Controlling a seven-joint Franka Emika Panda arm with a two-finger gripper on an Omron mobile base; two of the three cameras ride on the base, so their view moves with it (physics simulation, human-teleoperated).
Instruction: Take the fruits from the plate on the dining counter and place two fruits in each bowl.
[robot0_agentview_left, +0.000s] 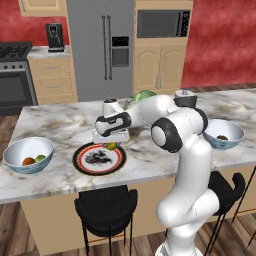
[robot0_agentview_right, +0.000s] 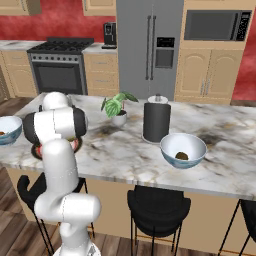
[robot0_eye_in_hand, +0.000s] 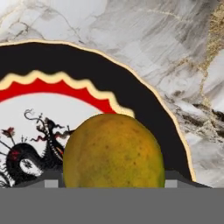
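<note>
We see our pincer (robot0_agentview_left: 112, 145) low over the far edge of the plate (robot0_agentview_left: 80, 161), its jaws narrowed on the yellow-green fruit (robot0_agentview_left: 112, 146), which sits between them. In the hand view that fruit (robot0_eye_in_hand: 113, 151) bulks close before the camera, above the plate's black rim (robot0_eye_in_hand: 87, 78), its red ring and the dark pattern on the white centre; we cannot tell whether the fruit touches the plate or hangs just clear of it. The plate lies on the marble desk (robot0_agentview_left: 55, 125), near its front edge. To the left of the plate, apart from it, stands one bowl (robot0_agentview_left: 15, 156) with the orange fruit (robot0_agentview_left: 28, 161) and the green fruit (robot0_agentview_left: 40, 158) side by side inside. The other bowl (robot0_agentview_right: 170, 142) stands well apart toward the right end of the desk and holds the dark brown fruit (robot0_agentview_right: 182, 156). Behind that bowl, in the right base view, a dark cylinder (robot0_agentview_right: 156, 122) stands upright, with a small potted plant (robot0_agentview_right: 118, 107) beside it.
</note>
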